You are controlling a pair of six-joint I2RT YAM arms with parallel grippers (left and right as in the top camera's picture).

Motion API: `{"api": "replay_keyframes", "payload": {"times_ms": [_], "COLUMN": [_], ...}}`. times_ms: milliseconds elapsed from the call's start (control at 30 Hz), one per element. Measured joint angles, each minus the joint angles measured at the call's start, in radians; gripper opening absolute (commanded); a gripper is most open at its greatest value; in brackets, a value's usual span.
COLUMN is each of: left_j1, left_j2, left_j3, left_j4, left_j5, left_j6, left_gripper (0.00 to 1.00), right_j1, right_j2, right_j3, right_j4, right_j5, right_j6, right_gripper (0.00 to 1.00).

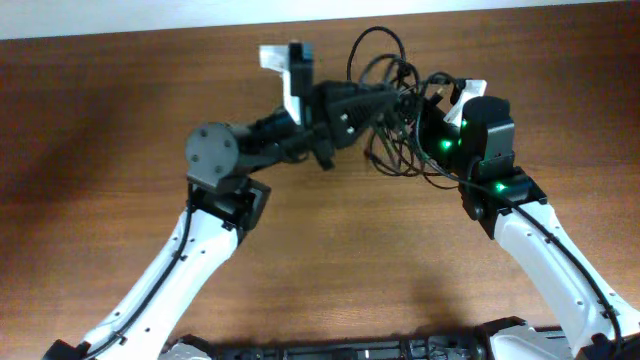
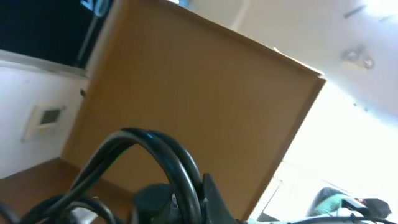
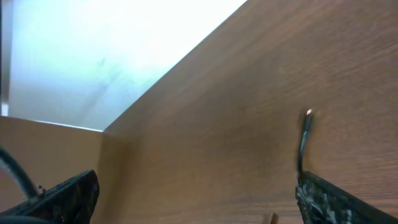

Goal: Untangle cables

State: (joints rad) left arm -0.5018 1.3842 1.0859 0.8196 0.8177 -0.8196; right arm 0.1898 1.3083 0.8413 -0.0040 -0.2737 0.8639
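The cables (image 1: pixel 400 85) are a knotted black bundle with loops at the table's far middle, lifted between the two arms. My left gripper (image 1: pixel 385 100) reaches in from the left and is shut on the bundle. In the left wrist view two thick black cords (image 2: pixel 180 168) arch up and are pinched between the fingers (image 2: pixel 186 205). My right gripper (image 1: pixel 435 115) sits at the bundle's right side. In the right wrist view its fingers (image 3: pixel 199 205) are wide apart and hold nothing. A thin cable end (image 3: pixel 304 137) with a small plug tip stands just above the right finger.
The brown wooden table (image 1: pixel 120 150) fills the overhead view, and its far edge (image 1: pixel 150 33) runs just behind the bundle. Both white arms come in from the front edge. A pale wall (image 3: pixel 93 56) lies beyond the table.
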Motion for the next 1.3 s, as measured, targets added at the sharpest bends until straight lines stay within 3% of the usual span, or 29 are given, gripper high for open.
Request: {"api": "replay_keyframes", "payload": {"times_ms": [433,767,867,1000,1167,1300], "left_j1": [0.298,0.346,0.346,0.347,0.347,0.348], "left_j2": [0.000,0.000,0.000,0.000,0.000,0.000], "left_j3": [-0.001,-0.001,0.000,0.000,0.003,0.004], "left_j4": [0.042,0.046,0.042,-0.015,-0.159,-0.340], "left_j5": [0.046,0.101,0.203,0.336,0.385,0.393], "left_j6": [-0.127,-0.085,0.063,0.311,0.537,0.820], "left_gripper": [0.00,0.00,0.00,0.00,0.00,0.00], "right_j1": [0.006,0.006,0.005,0.005,0.006,0.006], "right_j2": [0.000,0.000,0.000,0.000,0.000,-0.009], "right_j3": [0.000,-0.002,-0.005,-0.006,-0.006,-0.006], "right_j4": [-0.140,-0.125,0.025,0.053,0.151,0.201], "right_j5": [0.083,0.087,-0.096,-0.393,-0.568,-0.613], "right_j6": [-0.033,-0.048,-0.160,-0.316,-0.360,-0.338], "right_gripper": [0.99,0.99,0.99,0.99,0.99,0.99]}}
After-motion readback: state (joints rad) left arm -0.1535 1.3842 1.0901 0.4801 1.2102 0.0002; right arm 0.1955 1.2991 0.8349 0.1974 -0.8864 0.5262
